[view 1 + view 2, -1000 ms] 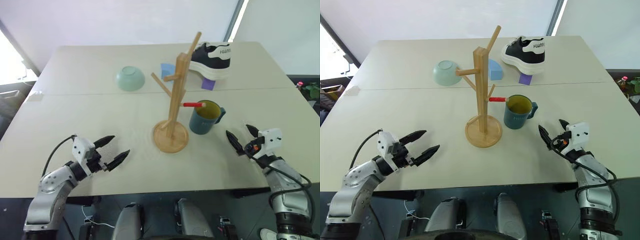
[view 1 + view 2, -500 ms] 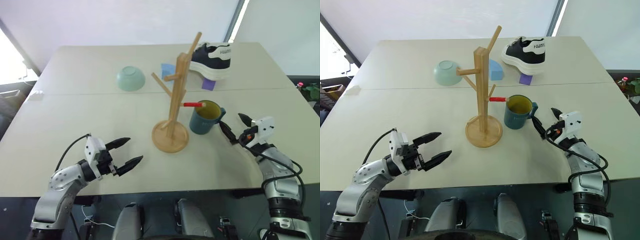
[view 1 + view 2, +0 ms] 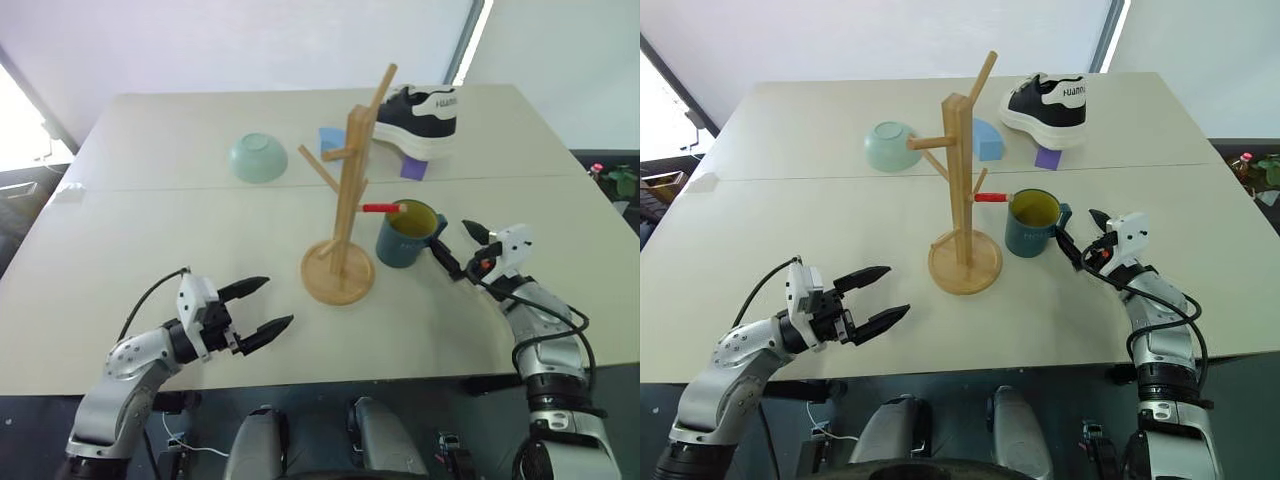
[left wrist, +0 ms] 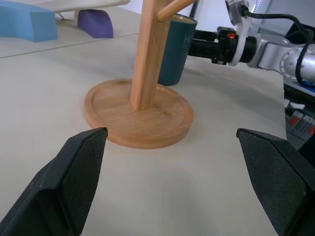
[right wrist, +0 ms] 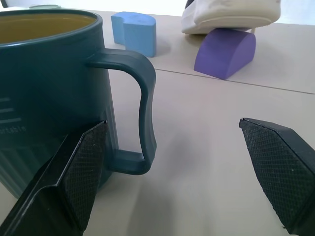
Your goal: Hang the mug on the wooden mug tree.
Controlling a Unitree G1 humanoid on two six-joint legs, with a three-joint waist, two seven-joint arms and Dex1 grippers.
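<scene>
The dark teal mug (image 3: 1031, 222) stands upright on the desk (image 3: 820, 215), just beside the round base of the wooden mug tree (image 3: 962, 190) on its right, with its yellow-green inside showing and its handle turned away from the tree toward the right pincer (image 3: 1081, 237). That pincer is spread wide, level with the mug, one finger close by the handle and not gripping it (the handle sits between the two fingers in the right wrist view). The tree's red-tipped peg reaches out over the mug's rim. The left pincer (image 3: 880, 296) is also spread wide and holds nothing, low over the desk, well apart from the tree's base on its left. Behind the tree lie a mint-green bowl (image 3: 889, 146), a blue block (image 3: 987, 138), a purple block (image 3: 1048, 158) and a black-and-white sneaker (image 3: 1048, 101).
</scene>
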